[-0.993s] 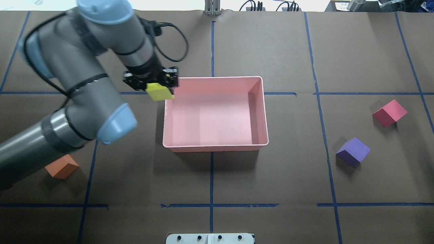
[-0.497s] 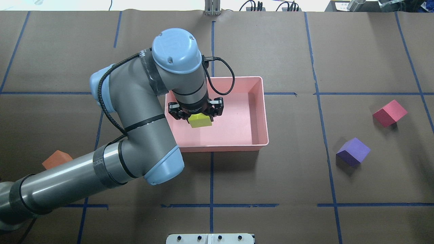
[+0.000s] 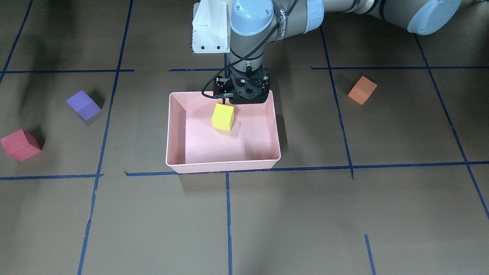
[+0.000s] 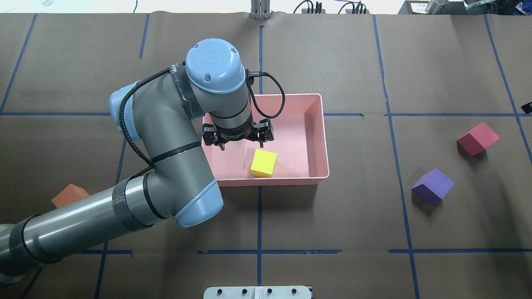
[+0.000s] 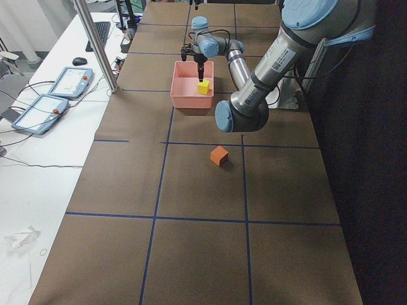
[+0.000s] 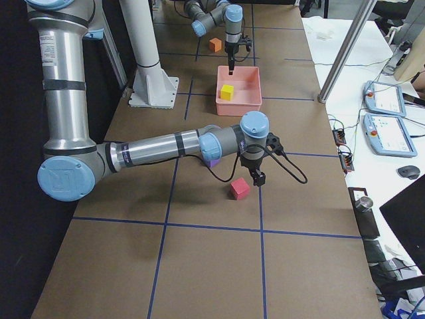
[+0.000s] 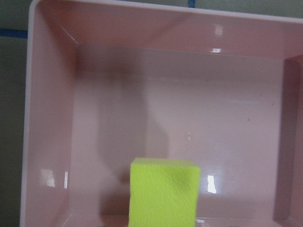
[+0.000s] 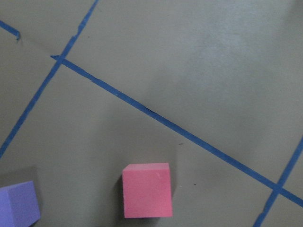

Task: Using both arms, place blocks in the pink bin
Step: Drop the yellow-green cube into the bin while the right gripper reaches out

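The yellow-green block (image 4: 264, 162) lies loose on the floor of the pink bin (image 4: 266, 96), near its front wall; it also shows in the left wrist view (image 7: 163, 194). My left gripper (image 4: 241, 144) hangs open and empty over the bin, just behind the block. The red block (image 4: 478, 138) and purple block (image 4: 433, 185) sit on the table at the right. The orange block (image 4: 68, 195) sits at the left, partly hidden by my left arm. My right gripper (image 6: 255, 176) hovers well above the red block (image 8: 147, 190); I cannot tell whether it is open or shut.
The white pedestal (image 3: 208, 30) stands at the robot's side of the table. Blue tape lines grid the brown table cover. A side table with control pendants (image 5: 70, 81) runs along the far edge.
My left gripper carried the yellow-green block from the bin's left rim to over the bin, then opened. The block now lies on the bin floor.
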Motion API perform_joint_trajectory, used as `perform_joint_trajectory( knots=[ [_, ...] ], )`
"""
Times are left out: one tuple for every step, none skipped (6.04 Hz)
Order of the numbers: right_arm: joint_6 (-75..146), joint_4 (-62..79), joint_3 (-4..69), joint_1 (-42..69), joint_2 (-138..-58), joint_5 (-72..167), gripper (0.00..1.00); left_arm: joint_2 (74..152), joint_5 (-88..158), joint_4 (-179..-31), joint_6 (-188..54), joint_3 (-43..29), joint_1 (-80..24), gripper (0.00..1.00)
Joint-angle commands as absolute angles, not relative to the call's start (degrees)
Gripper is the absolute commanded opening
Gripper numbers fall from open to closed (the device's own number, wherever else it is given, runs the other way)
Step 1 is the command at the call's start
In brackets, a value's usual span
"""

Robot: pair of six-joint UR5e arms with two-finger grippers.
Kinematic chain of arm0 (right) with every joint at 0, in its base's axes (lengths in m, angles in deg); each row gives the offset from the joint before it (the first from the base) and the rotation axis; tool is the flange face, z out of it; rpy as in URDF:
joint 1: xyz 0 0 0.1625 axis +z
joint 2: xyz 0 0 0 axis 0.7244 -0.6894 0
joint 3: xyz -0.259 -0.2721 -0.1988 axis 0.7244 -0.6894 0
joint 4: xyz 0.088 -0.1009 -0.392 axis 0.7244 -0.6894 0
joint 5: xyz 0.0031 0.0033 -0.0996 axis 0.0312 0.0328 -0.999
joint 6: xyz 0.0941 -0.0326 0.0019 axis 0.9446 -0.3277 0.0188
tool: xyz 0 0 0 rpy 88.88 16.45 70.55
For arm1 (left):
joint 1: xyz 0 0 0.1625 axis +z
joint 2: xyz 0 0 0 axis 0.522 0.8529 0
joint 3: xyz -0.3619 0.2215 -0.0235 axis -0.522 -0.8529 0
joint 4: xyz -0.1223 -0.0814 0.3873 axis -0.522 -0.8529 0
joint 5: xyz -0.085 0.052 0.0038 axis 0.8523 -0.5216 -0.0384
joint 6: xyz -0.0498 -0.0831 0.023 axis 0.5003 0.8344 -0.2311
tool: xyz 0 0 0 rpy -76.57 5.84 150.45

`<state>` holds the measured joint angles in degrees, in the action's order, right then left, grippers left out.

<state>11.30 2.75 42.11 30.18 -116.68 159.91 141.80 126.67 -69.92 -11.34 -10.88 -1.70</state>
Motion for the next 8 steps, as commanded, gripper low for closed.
perform_joint_trajectory(
  knots=[
    [12.9, 5.9, 39.5, 27.3, -117.3, 158.1, 1.0, 141.1, 126.7, -70.4, -11.9, -11.3, -2.4, 1.0],
    [14.8, 9.7, 36.1, 25.9, -117.0, 157.7, 1.0, 141.1, 126.7, -70.4, -11.9, -11.4, -2.4, 1.0],
    [18.3, 12.1, 34.4, 23.2, -116.8, 157.5, 1.0, 141.0, 126.7, -70.5, -11.9, -11.4, -2.7, 1.0],
    [18.7, 12.4, 33.6, 21.8, -116.7, 156.2, 1.0, 140.6, 126.7, -70.6, -11.9, -11.4, -2.9, 1.0],
    [18.7, 12.4, 31.8, 21.0, -116.7, 156.1, 1.0, 140.5, 126.7, -70.6, -11.9, -11.4, -2.9, 1.0],
    [18.6, 12.4, 30.7, 20.1, -116.5, 155.8, 1.0, 139.2, 126.7, -70.7, -13.5, -11.5, -3.0, 1.0],
    [18.6, 12.5, 30.1, 19.5, -116.5, 155.3, 1.0, 136.8, 126.9, -70.6, -23.1, -13.0, -4.6, 1.0],
    [18.6, 12.4, 30.1, 19.3, -116.4, 155.3, 1.0, 132.1, 128.4, -70.6, -33.4, -16.0, -10.1, 1.0]
  ],
)
